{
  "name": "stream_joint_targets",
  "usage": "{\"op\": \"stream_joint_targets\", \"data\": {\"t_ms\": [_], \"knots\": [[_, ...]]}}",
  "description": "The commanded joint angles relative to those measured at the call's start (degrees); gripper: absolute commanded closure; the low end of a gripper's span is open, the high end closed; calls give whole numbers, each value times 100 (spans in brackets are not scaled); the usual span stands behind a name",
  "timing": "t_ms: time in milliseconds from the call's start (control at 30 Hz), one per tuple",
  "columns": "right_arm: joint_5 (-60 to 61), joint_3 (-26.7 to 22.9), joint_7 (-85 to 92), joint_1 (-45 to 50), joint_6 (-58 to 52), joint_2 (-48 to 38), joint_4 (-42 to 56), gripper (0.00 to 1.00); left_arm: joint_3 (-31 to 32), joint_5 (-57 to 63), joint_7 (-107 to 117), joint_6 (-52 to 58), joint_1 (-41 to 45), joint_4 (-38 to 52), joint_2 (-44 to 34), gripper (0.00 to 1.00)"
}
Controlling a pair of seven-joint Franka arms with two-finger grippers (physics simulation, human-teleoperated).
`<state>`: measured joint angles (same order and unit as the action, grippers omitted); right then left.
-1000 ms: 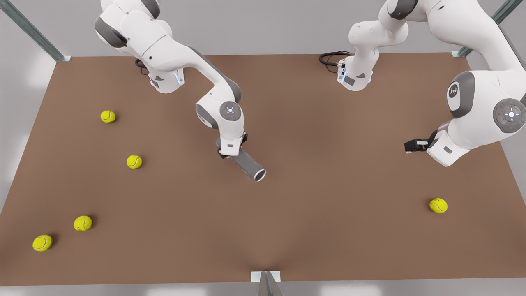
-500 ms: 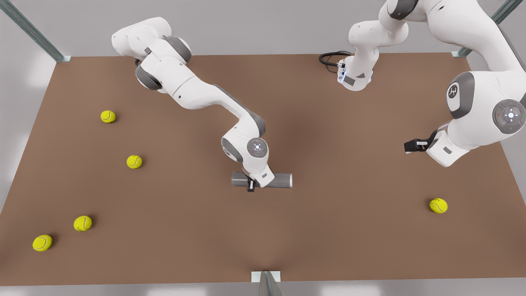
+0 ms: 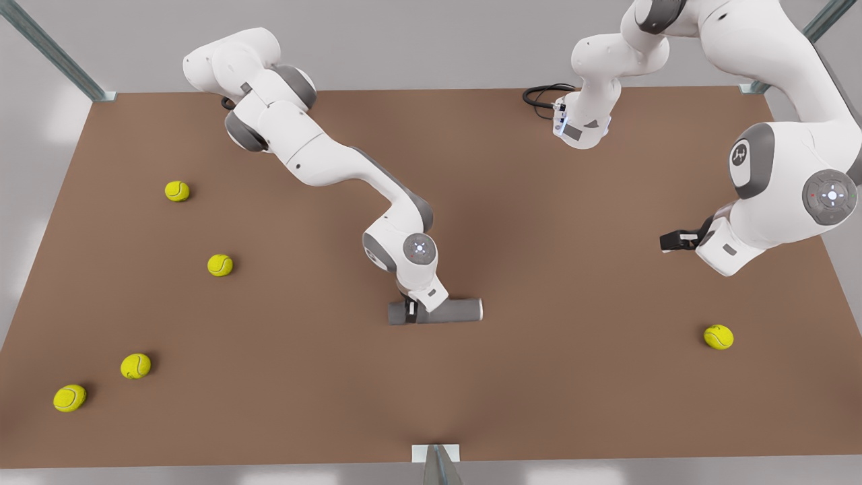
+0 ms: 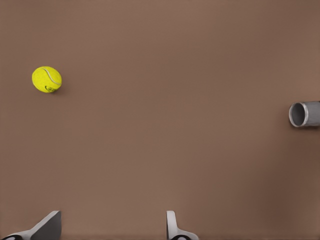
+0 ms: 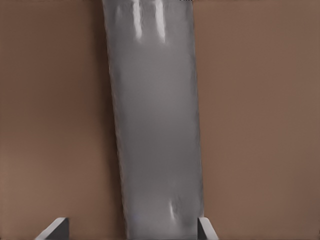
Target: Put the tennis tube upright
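Observation:
The tennis tube point(image 3: 451, 310) lies on its side on the brown table point(image 3: 572, 391), its lighter-rimmed mouth toward the front view's right. My right gripper point(image 3: 412, 311) straddles it near the closed end. In the right wrist view the tennis tube point(image 5: 155, 125) runs between the fingers of my right gripper point(image 5: 131, 229), which is open; one finger point(image 5: 205, 227) is against the tube and the other point(image 5: 57, 227) stands apart from it. My left gripper point(image 3: 673, 240) hovers at the front view's right, waiting. It point(image 4: 110, 227) is open and holds nothing, and the tennis tube's hollow mouth point(image 4: 305, 114) faces it.
Several yellow-green tennis balls lie scattered: some at the front view's left point(image 3: 177, 191) point(image 3: 220, 265) point(image 3: 135, 366), one at the right point(image 3: 718, 336), which is also the ball point(image 4: 46, 79) in the left wrist view. A black cable point(image 3: 542, 94) coils by the far arm base.
The right arm swung the tube toward the table's front and turned it from slanted to level. It now sits lower, on the table. The left arm shifted slightly.

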<state>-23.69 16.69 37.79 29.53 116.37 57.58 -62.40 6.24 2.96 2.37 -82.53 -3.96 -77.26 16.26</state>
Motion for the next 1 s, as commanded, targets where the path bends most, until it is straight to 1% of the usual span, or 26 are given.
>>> {"op": "stream_joint_targets", "data": {"t_ms": [0,33,67,100,133,167,200,233,267,300,333,367,400,433,500,567,667,800,867,967], "knots": [[-4,-8,0,0,-9,-1,0,0,0,-6,0,0,0,0,0,0],[154,-8,-315,-35,-88,-106,-70,0,0,-6,9,0,0,0,0,0],[269,53,-790,-79,-737,-528,-176,0,0,-6,9,-9,0,0,8,0],[269,62,-1431,-79,-1675,-967,-158,0,0,-233,44,0,-9,0,69,0],[260,53,-2012,-88,-2600,-1529,-141,0,-26,-1332,237,53,-158,-26,421,0],[295,53,-2574,-246,-3180,-2171,-193,0,-53,-2220,308,9,-176,-140,702,0],[558,53,-2848,-658,-3665,-2751,-211,0,-53,-2651,299,-403,-132,-220,1019,0],[655,44,-2848,-1175,-3718,-3276,-429,0,-53,-2975,290,-955,-70,-386,1168,0],[1023,27,-2856,-2194,-3718,-4051,-834,0,-53,-3310,220,-1991,52,-746,1318,0],[1753,-1508,-3226,-2190,-3244,-4580,-1309,0,-17,-4215,-105,-2628,97,-888,1669,0],[2070,-2021,-3532,-2337,-2620,-4755,-1897,0,-17,-4707,-763,-2681,88,-888,1968,0],[2088,-1986,-4157,-2487,-2443,-5090,-2530,0,-17,-5252,-1511,-2830,79,-888,2258,0],[2088,-1960,-4166,-2487,-2487,-5107,-2566,0,-9,-5736,-2012,-3137,106,-888,2636,0],[2088,-1951,-4175,-2479,-2514,-5081,-2558,0,26,-6246,-2346,-3164,114,-888,2891,0],[2088,-1960,-4254,-2505,-2969,-5081,-2478,0,246,-6642,-2399,-3173,114,-888,3093,0],[2070,-1977,-4149,-2514,-3304,-5055,-2092,0,273,-6862,-2399,-3182,378,-905,3120,0],[2290,-1960,-4131,-2435,-3349,-5037,-2101,0,281,-7275,-2891,-3437,501,-914,3304,0],[2536,-1960,-4131,-2470,-3313,-4949,-2039,0,571,-7275,-3164,-3550,519,-914,3410,0],[2545,-1960,-4131,-2470,-3313,-4888,-2030,0,615,-7634,-3226,-3928,808,-914,3497,0],[2536,-1960,-4122,-2417,-3313,-4835,-2030,0,633,-7767,-3234,-4060,940,-888,3673,0]]}}
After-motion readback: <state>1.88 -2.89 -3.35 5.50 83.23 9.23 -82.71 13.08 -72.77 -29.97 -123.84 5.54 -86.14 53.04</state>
